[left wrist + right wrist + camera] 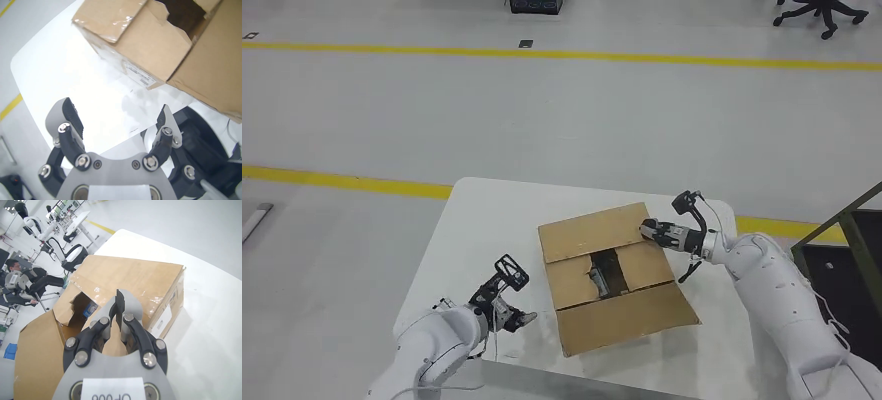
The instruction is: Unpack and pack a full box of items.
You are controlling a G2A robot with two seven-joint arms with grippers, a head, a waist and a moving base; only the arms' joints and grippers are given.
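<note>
While the box (594, 232) sits mid-surface (492, 220), flaps mostly down with a torn gap in the middle, we see the right pincer (119, 298) with fingers together at the box edge on its own side. The left pincer (115, 102) is spread apart and empty, over bare surface just beside the box. Risk, we judge: tugging a taped flap could rip more cardboard or drag the unbraced box. Contents are mostly hidden, just something blue (88, 310) in the gap. We cannot tell if a flap is pinched.
</note>
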